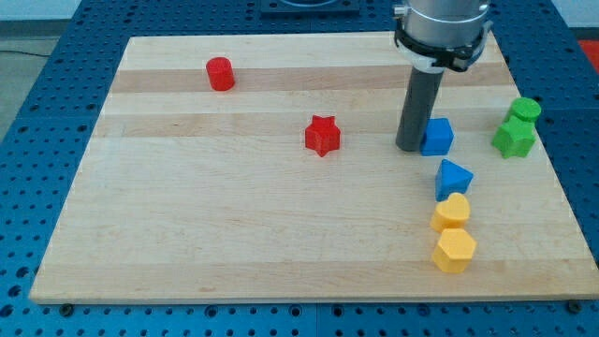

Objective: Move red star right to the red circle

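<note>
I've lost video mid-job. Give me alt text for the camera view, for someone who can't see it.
My tip rests beside the blue cube, well to the view's right of the red star at the board's middle; the red circle sits apart toward the top left. A blue triangle, two yellow blocks and two green blocks cluster at the right.

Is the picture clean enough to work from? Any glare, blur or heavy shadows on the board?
Camera view: even light, soft small shadows under the red star and red circle; no glare on the board; blocks sharp; my tip clear, touching the blue cube.
</note>
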Tool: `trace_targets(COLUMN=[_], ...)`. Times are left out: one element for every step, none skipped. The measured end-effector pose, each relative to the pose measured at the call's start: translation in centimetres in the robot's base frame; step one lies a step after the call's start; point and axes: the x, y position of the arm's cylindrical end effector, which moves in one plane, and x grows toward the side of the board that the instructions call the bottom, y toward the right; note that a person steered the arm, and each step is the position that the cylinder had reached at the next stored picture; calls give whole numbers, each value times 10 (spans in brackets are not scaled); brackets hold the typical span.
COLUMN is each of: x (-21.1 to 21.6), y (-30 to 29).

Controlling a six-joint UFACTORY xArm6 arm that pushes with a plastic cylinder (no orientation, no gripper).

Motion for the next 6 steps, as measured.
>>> trace_targets(x=[17, 25, 5, -60, -112, -112], y=[-35, -80, -120, -121, -138, -136])
